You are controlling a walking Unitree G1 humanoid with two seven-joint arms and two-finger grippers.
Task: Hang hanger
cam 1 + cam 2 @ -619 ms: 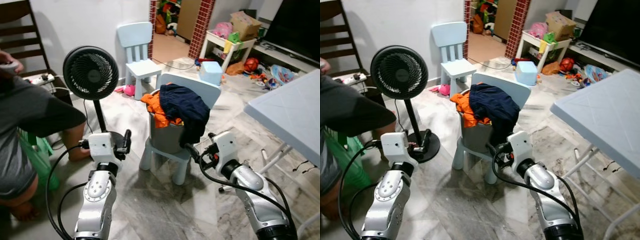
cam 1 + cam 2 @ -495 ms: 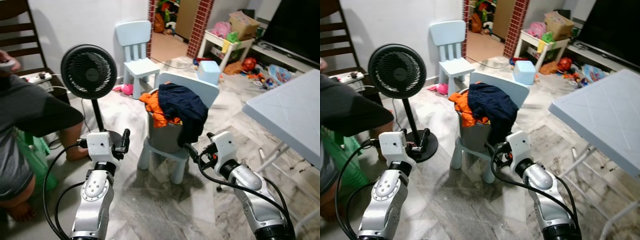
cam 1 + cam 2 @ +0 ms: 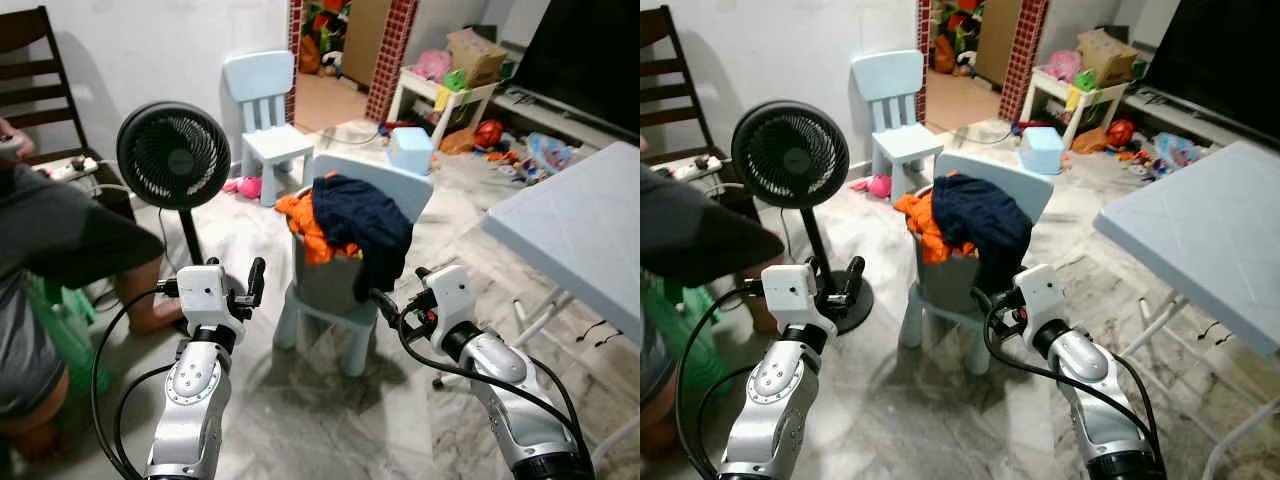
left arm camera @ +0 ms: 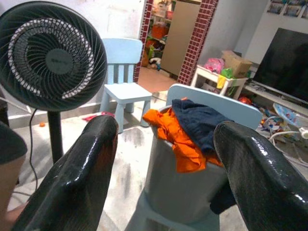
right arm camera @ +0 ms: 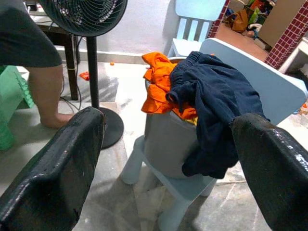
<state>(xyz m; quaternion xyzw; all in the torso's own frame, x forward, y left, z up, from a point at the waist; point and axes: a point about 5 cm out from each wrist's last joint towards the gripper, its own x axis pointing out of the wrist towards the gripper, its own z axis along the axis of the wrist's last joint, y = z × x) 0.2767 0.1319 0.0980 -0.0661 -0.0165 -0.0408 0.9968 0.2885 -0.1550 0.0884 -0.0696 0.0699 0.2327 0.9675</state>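
Observation:
A grey bin (image 3: 325, 282) stands on a small light-blue chair (image 3: 398, 183) just ahead of me. An orange garment (image 3: 310, 222) and a navy garment (image 3: 364, 222) are heaped in the bin, and the navy one hangs over its rim. I see no hanger. My left gripper (image 3: 253, 284) is held up left of the chair, open, its fingers (image 4: 84, 178) wide apart with nothing between them. My right gripper (image 3: 384, 304) is beside the seat's right front corner, below the hanging navy cloth. It is open too, fingers (image 5: 53, 183) apart and holding nothing.
A black pedestal fan (image 3: 167, 158) stands left of the chair. A person (image 3: 60, 240) sits at the far left. A white folding table (image 3: 580, 225) is on the right. A second small chair (image 3: 262, 110), a blue box (image 3: 410, 150) and toys sit farther back.
The whole picture has shifted a little, so the camera moved. Both arms keep the same raised pose and both grippers stay open.

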